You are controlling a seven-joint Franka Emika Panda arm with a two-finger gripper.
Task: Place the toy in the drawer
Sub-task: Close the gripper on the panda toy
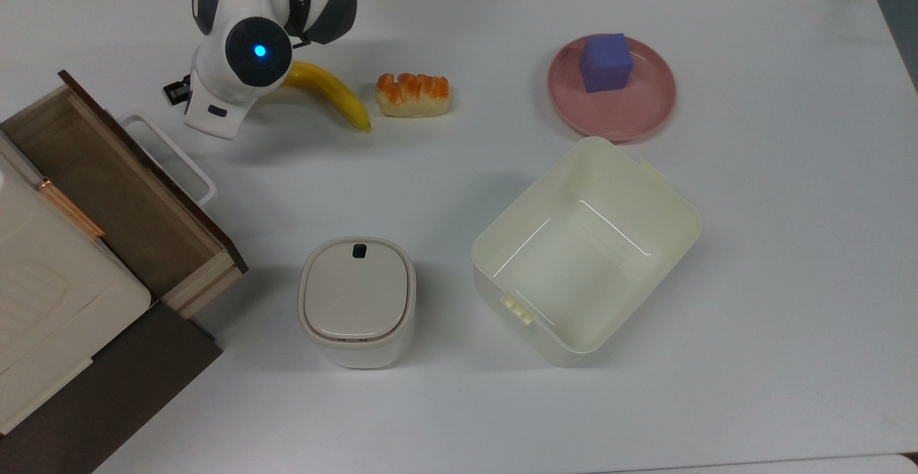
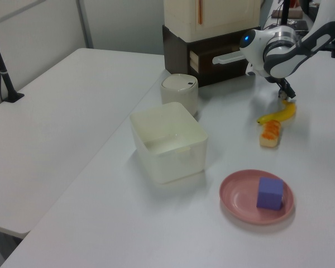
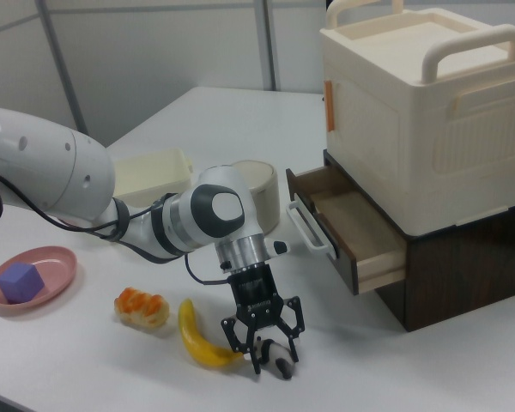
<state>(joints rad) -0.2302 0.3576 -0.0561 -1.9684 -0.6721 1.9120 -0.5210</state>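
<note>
The toy (image 3: 281, 361), a tiny black-and-white panda, stands on the white table just beyond the banana's tip in the right view. My gripper (image 3: 264, 350) slants down over it, open, one finger on each side of the toy and no grip showing. In the top view my arm's white wrist (image 1: 240, 65) covers the toy. The drawer (image 1: 107, 180) is pulled open with nothing inside, its white loop handle (image 1: 172, 155) facing the table. In the right view the drawer (image 3: 352, 225) lies to the right of my gripper.
A yellow banana (image 1: 331, 92) lies right beside my gripper, then an orange-topped bread roll (image 1: 413, 95). A pink plate (image 1: 645, 112) carries a purple cube (image 1: 606, 62). A cream bin (image 1: 584, 252) and a lidded white container (image 1: 357, 300) stand nearer. A cream box (image 3: 429, 103) sits above the drawer.
</note>
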